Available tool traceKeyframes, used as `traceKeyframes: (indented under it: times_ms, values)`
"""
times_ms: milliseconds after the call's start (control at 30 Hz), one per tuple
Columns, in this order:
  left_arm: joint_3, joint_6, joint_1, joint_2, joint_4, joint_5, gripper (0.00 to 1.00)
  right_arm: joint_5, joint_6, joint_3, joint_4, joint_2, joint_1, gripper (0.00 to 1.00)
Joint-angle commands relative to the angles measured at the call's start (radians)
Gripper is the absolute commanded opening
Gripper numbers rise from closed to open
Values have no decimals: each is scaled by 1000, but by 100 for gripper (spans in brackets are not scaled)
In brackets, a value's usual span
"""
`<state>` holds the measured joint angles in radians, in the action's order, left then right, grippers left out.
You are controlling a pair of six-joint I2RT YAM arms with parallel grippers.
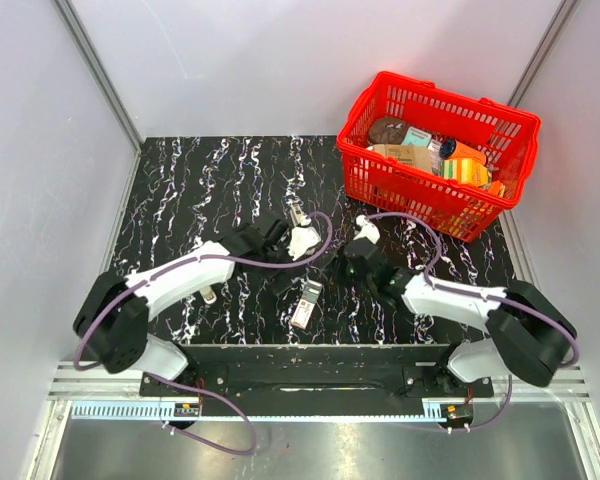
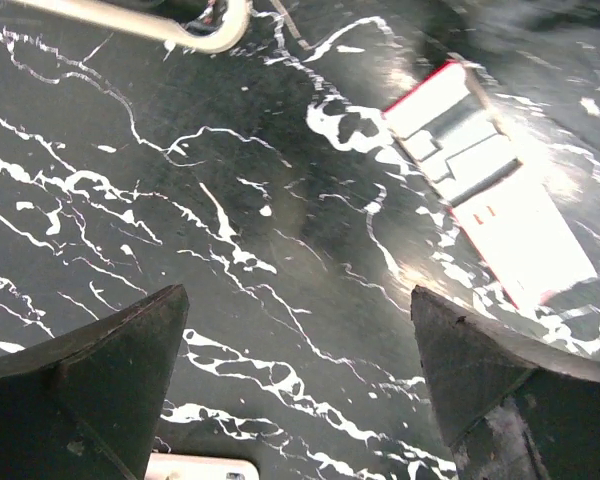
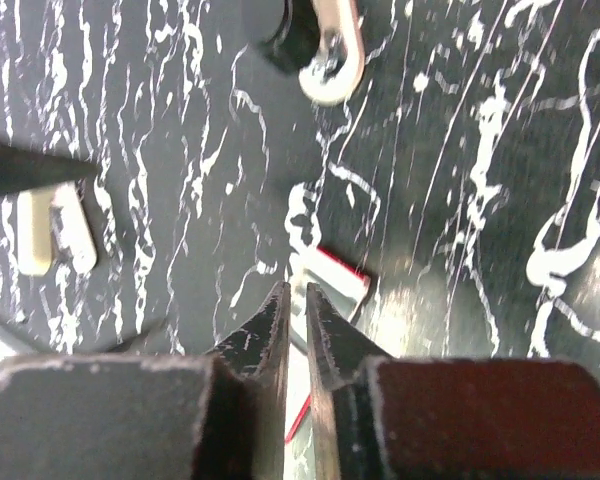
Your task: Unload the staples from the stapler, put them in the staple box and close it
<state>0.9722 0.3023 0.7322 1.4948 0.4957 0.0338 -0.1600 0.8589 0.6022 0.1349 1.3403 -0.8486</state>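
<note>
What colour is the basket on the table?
The basket is red; the top external view shows it best.

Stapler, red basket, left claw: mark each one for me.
stapler (image 2: 485, 190), left wrist view, on the middle of its body.
red basket (image 1: 405, 185), top external view, on its near side wall.
left claw (image 2: 298, 298), left wrist view, midway between its open fingertips.

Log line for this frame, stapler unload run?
beige and black metal stapler: flat on black marbled table | left end effector: wide open, empty | right end effector: barely open, above red-edged staple box, contact unclear
</note>
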Motion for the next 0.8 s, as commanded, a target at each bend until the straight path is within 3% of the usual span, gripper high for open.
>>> traceKeyframes:
  times_ms: [0,267,767]
  values:
    - [7,98,27,-88,110,155,99,-3,-133,105,-9,111,54,17]
    - [-112,144,177,-100,101,147,99,184,-130,154,109,283,141,16]
    - [-191,110,262,-13,-154,-26,99,309,-83,173,138,373,155,5]
